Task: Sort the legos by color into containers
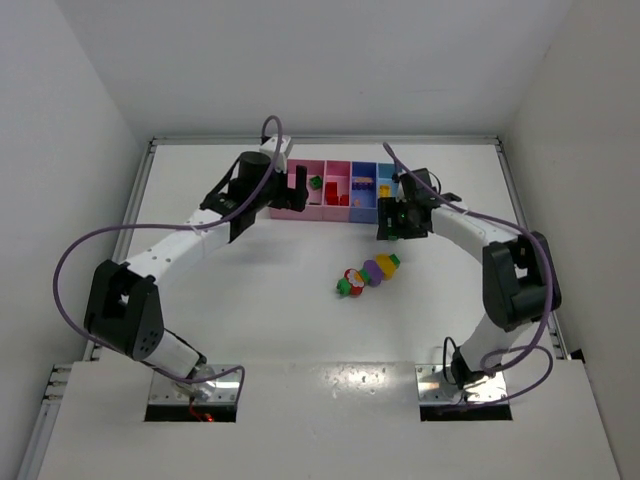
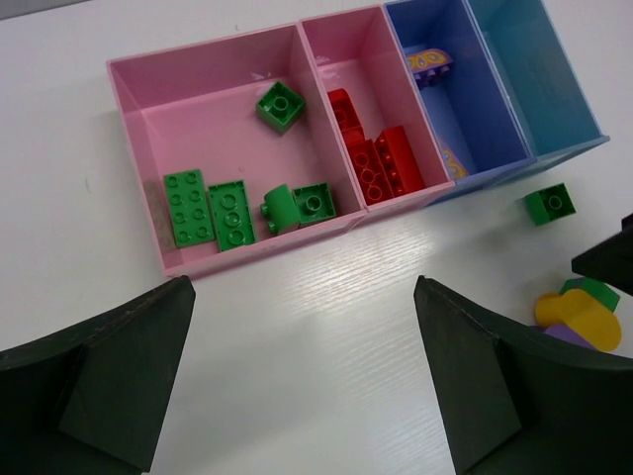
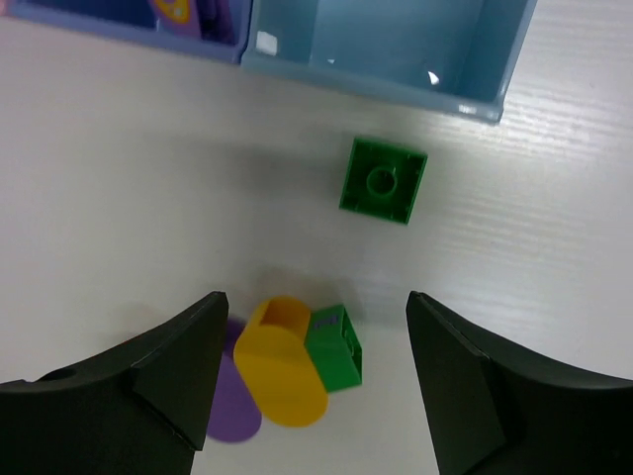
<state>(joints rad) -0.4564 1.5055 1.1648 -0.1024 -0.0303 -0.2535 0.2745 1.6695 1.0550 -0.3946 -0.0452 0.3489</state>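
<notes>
The joined containers stand at the back: a wide pink bin [image 2: 198,119] with several green legos [image 2: 229,212], a narrow pink bin [image 2: 366,59] with red legos [image 2: 381,163], a purple-blue bin [image 2: 465,99] and a light blue bin [image 2: 534,69]. My left gripper [image 2: 305,297] is open and empty above bare table in front of the pink bins. My right gripper [image 3: 315,307] is open over a loose green brick [image 3: 383,180] that lies just in front of the light blue bin [image 3: 396,79].
The multicolour stack [image 1: 368,272] lies mid-table with a red and green end toward the left. White walls enclose the table on three sides. Both arms reach in toward the bins [image 1: 330,212] from the near edge.
</notes>
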